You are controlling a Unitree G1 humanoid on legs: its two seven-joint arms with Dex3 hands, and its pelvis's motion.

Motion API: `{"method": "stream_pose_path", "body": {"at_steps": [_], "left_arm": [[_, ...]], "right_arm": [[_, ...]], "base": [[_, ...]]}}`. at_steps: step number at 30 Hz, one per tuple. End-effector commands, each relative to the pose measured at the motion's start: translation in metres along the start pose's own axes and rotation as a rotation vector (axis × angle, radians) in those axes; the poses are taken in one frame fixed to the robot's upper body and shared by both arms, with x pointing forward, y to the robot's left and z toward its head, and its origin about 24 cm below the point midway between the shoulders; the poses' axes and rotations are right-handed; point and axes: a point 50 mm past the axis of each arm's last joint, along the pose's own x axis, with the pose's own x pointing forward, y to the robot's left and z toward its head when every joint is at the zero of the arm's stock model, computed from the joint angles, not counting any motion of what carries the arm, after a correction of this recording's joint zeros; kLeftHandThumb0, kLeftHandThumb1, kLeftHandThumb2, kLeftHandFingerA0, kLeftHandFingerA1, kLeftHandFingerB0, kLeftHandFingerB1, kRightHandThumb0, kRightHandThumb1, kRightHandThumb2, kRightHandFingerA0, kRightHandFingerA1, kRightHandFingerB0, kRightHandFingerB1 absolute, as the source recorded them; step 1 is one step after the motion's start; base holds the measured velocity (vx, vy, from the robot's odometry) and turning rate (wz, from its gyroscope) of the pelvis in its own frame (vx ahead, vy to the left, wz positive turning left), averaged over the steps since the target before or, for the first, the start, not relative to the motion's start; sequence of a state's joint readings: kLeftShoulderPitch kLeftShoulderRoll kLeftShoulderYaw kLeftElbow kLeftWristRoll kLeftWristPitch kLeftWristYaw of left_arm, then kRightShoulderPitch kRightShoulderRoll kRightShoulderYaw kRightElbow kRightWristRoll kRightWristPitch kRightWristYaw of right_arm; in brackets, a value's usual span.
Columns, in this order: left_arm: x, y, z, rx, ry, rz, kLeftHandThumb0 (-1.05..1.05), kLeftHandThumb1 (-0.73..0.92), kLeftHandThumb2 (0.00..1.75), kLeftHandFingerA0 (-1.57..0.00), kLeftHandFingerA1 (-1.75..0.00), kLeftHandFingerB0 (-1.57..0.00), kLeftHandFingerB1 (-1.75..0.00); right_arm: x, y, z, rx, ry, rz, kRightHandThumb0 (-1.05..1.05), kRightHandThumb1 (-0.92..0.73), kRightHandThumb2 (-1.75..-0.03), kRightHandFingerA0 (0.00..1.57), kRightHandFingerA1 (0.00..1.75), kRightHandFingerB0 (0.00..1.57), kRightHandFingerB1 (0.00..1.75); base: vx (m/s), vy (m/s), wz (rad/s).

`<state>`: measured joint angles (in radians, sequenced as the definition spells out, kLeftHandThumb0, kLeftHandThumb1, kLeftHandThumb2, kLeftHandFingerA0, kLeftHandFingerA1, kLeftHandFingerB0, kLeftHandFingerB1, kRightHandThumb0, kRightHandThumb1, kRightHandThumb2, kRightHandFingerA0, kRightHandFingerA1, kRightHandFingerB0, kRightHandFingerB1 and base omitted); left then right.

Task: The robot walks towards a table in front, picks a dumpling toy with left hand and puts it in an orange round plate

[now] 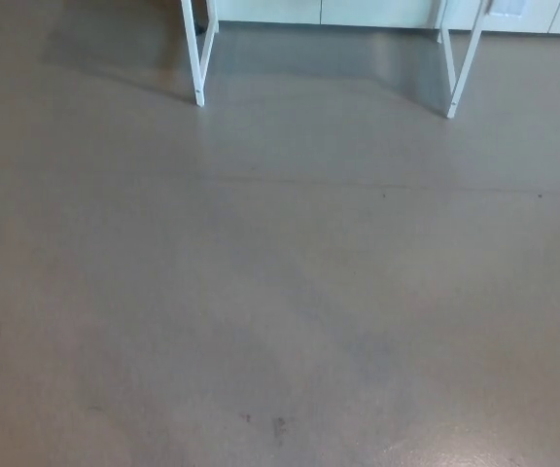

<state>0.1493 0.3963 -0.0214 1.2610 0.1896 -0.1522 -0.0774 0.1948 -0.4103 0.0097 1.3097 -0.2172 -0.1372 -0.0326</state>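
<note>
still at the walking stage, by the look of things: mostly bare grey-brown floor (pixel 280 292) filling the head view, with only the lower part of the table showing at the far edge. two white table legs (pixel 200 58) in view, counted: one left of centre, the other (pixel 460 68) right of centre, each ending in a small foot on the floor, well apart from one another. one pale wall base or cabinet front (pixel 358 12) running along the far edge behind them. no tabletop visible, so no telling where the dumpling toy sits; presumably up on the table, out of the picture, and the same for the orange round plate. zero dumplings, zero plates in sight. neither left hand nor right hand in the picture, so no saying how far apart the fingers are or whether anything is held. a few dark specks (pixel 278 424) on the near floor, and a faint seam line (pixel 358 185) crossing from left to right. judged from this: nothing picked, nothing placed; the rest of the approach, the grasp and the drop-off all remaining.
</note>
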Motion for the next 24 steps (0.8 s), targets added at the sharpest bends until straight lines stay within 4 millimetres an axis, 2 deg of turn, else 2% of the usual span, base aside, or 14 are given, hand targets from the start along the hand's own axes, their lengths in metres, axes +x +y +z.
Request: {"method": "stream_pose_path", "body": {"at_steps": [1, 12, 15, 16, 23, 24], "left_arm": [[-0.0012, 0.0047, -0.0008, 0.006, -0.023, 0.004, -0.35, 0.66, 0.6, -0.73, -0.75, -0.31, -0.32], [-0.0009, 0.004, 0.0006, 0.013, -0.032, 0.011, -0.36, 0.66, 0.6, -0.7, -0.75, -0.3, -0.32], [-0.001, 0.0035, 0.0009, 0.028, -0.037, 0.007, -0.36, 0.67, 0.6, -0.74, -0.77, -0.3, -0.32], [-0.001, 0.0035, 0.0007, 0.027, -0.035, 0.008, -0.36, 0.66, 0.6, -0.72, -0.7, -0.31, -0.32], [-0.0008, 0.0035, 0.0003, 0.018, -0.029, 0.011, -0.36, 0.66, 0.6, -0.73, -0.72, -0.31, -0.32], [-0.0008, 0.0038, 0.0006, 0.015, -0.032, 0.013, -0.37, 0.66, 0.6, -0.71, -0.74, -0.31, -0.32]], "right_arm": [[-0.0006, -0.0057, -0.0017, 0.033, -0.012, -0.016, -0.35, -0.67, -0.6, 0.8, 0.5, 0.44, 0.35], [0.0006, -0.0072, 0.0024, 0.017, -0.015, -0.015, -0.36, -0.67, -0.6, 0.84, 0.47, 0.44, 0.35], [0.0009, -0.0075, 0.0035, 0.017, -0.015, -0.016, -0.36, -0.67, -0.6, 0.82, 0.48, 0.44, 0.35], [0.0011, -0.0077, 0.0041, 0.021, -0.017, -0.015, -0.37, -0.67, -0.61, 0.84, 0.48, 0.43, 0.35], [0.0014, -0.0081, 0.0058, 0.024, -0.02, -0.015, -0.38, -0.67, -0.61, 0.84, 0.48, 0.43, 0.35], [0.0016, -0.0082, 0.0069, 0.013, -0.025, -0.012, -0.37, -0.69, -0.61, 0.78, 0.46, 0.42, 0.34]], "base": [[0.0, 0.0, 0.0], [0.03, 0.031, 0.06], [0.1, 0.256, -0.19], [0.2, 0.395, -0.25], [0.22, 0.319, -0.08], [0.22, 0.118, 0.05]]}}
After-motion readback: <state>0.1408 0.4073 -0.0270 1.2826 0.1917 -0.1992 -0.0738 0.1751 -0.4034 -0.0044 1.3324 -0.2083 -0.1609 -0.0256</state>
